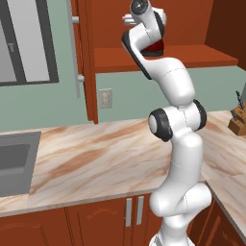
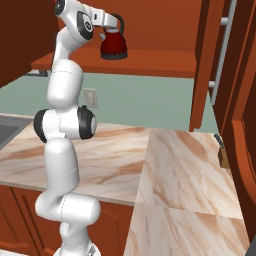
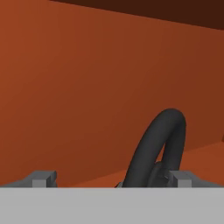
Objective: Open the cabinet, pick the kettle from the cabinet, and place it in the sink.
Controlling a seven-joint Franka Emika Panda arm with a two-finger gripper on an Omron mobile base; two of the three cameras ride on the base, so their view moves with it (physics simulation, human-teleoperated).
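The left base view looks forward and down from behind the white jointed arm (image 1: 178, 144), which rises at its lower right, over the marbled tan tabletop (image 1: 96, 158). The right base view faces the same tabletop (image 2: 190, 170) from the other side, arm (image 2: 62, 150) at its left. Both share the open reddish-brown wooden wall cabinet (image 1: 192, 53). The hand view sits close inside it, facing its back wall (image 3: 87, 87).

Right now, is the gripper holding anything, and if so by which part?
Nothing is held. The gripper is open, its fingertips either side of the kettle's black handle, not closed on it.
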